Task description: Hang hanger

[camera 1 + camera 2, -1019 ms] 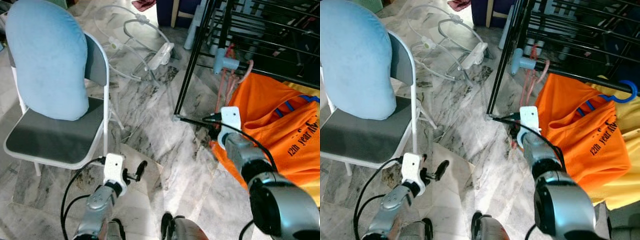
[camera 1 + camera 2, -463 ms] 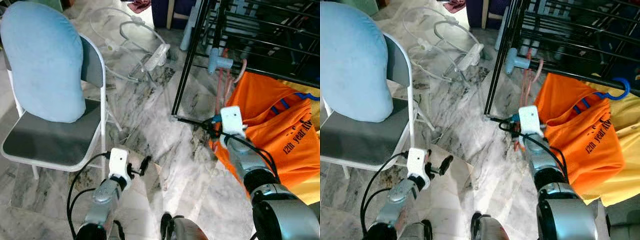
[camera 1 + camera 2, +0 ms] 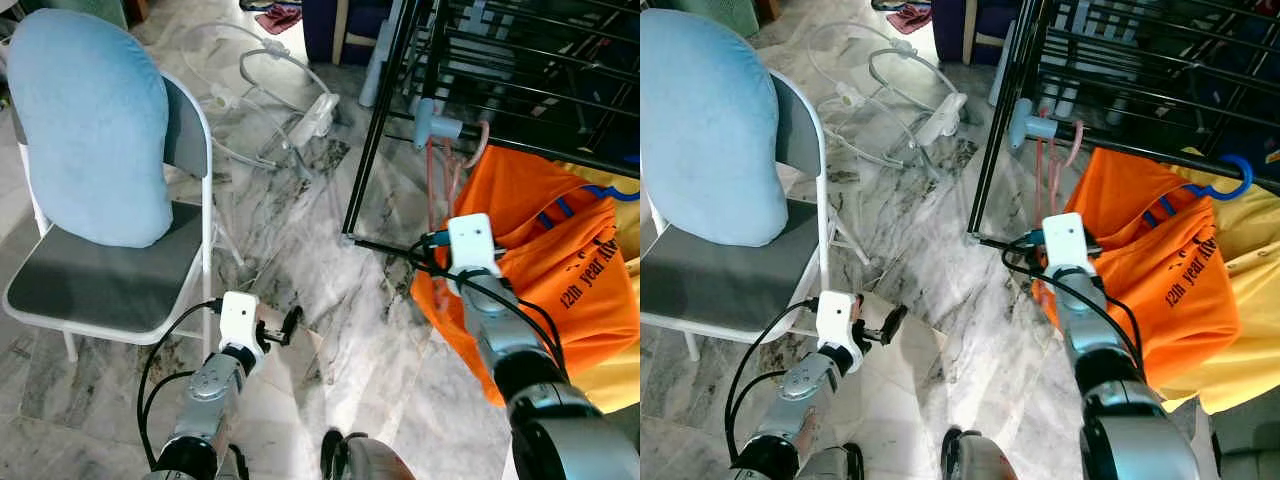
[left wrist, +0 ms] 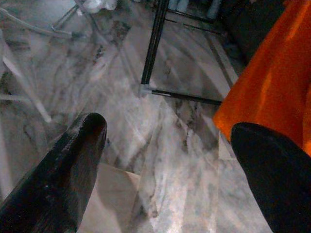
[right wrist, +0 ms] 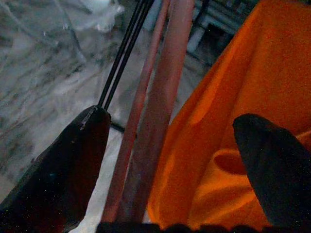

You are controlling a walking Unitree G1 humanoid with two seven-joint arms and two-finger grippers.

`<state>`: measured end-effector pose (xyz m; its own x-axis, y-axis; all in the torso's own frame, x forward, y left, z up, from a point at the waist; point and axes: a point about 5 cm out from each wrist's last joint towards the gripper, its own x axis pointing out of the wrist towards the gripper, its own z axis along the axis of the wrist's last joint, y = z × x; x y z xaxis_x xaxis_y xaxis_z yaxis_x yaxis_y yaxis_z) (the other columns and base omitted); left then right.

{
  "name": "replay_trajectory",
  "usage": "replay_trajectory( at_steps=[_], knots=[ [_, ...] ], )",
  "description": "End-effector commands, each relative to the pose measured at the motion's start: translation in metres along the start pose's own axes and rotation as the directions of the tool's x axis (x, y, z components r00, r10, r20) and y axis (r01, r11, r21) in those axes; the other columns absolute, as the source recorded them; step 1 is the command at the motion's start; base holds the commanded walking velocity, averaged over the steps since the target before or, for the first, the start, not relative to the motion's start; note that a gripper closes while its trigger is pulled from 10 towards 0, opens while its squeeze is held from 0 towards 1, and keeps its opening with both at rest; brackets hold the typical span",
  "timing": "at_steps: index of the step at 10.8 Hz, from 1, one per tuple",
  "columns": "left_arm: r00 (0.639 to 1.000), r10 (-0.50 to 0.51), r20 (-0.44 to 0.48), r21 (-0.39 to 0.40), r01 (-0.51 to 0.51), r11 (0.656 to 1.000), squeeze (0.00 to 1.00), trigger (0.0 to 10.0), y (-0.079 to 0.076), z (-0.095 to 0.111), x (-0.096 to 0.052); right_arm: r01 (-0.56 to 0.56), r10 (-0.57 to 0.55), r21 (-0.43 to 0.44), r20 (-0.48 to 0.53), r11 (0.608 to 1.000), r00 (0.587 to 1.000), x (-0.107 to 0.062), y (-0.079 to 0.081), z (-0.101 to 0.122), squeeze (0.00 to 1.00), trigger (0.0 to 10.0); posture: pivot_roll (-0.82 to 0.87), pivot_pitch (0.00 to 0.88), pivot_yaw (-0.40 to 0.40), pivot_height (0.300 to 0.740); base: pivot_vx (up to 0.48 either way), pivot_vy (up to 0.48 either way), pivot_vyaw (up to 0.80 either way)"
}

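Pink hanger [image 5: 160, 97], thin, stiff and light, hangs mid-frame between the parted fingers of the right hand [image 5: 170, 160]; grip its straight arm. Left hand [image 4: 170, 160] spread too

Two silver, jointed metal arms rise from the bottom of the head view. Each ends in a white boxy wrist module, with looping black cables running along the forearm. The left gripper [image 3: 283, 328] and right gripper [image 5: 170, 160] have long, matte black fingers [image 4: 63, 179].
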<state>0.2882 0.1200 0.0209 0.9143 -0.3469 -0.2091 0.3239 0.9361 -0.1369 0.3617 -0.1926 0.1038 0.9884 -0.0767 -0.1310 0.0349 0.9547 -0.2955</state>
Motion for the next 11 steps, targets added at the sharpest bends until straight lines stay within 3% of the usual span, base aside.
replay_trajectory(
  at_steps=[1,2,3,4,6,8,9,10,11],
  knots=[
    [1.000,0.022,0.020,0.013,-0.022,1.000,0.00,10.0,0.004,0.001,-0.002,0.016,-0.015,-0.051,0.020,0.999,1.000,-0.005,-0.007,-0.003,1.00,10.0,-0.08,0.127,-0.099,0.740,0.000,0.000,0.00],
    [0.995,0.079,0.054,0.029,-0.081,0.996,0.00,10.0,0.010,0.007,-0.003,0.020,-0.018,-0.052,0.042,0.998,0.999,-0.009,-0.013,-0.004,1.00,10.0,-0.09,0.124,-0.100,0.740,0.000,0.000,0.00],
    [0.993,0.094,0.066,0.017,-0.096,0.995,0.00,10.0,0.013,0.008,-0.004,0.028,-0.024,-0.059,0.068,0.998,0.997,-0.015,-0.020,-0.003,0.62,10.0,-0.09,0.122,-0.102,0.740,0.000,0.000,0.00],
    [0.991,0.105,0.082,0.020,-0.107,0.994,0.00,10.0,0.015,0.010,-0.004,-0.003,0.009,-0.054,0.107,0.999,0.994,-0.023,-0.023,0.000,0.00,10.0,-0.09,0.114,-0.100,0.740,0.000,0.000,0.00],
    [0.987,0.113,0.115,0.055,-0.120,0.991,0.00,10.0,0.018,0.019,-0.002,-0.001,0.013,-0.066,0.188,0.998,0.982,-0.034,-0.034,0.017,0.00,10.0,-0.09,0.102,-0.092,0.740,0.000,0.000,0.00],
    [0.984,0.087,0.157,0.119,-0.106,0.987,0.00,10.0,0.014,0.034,0.005,0.035,-0.033,-0.003,0.228,0.999,0.973,-0.034,-0.043,0.028,0.00,10.0,-0.09,0.076,-0.068,0.740,0.000,0.000,0.00],
    [0.983,0.083,0.163,0.164,-0.110,0.980,0.00,10.0,0.018,0.047,0.010,0.033,-0.044,0.049,0.223,0.998,0.974,-0.037,-0.043,0.029,0.00,10.0,-0.08,0.055,-0.032,0.740,0.000,0.000,0.00],
    [0.984,-0.017,0.179,0.226,-0.024,0.974,0.00,10.0,0.021,0.058,0.011,0.034,-0.049,0.078,0.207,0.996,0.977,-0.040,-0.037,0.025,0.00,10.0,-0.08,0.046,-0.013,0.740,0.000,0.000,0.00],
    [0.984,0.019,0.178,0.242,-0.062,0.968,0.00,10.0,0.030,0.062,0.010,0.023,-0.043,0.089,0.221,0.996,0.974,-0.043,-0.029,0.025,0.00,10.0,-0.08,0.043,-0.009,0.740,0.000,0.000,0.00]
  ],
)
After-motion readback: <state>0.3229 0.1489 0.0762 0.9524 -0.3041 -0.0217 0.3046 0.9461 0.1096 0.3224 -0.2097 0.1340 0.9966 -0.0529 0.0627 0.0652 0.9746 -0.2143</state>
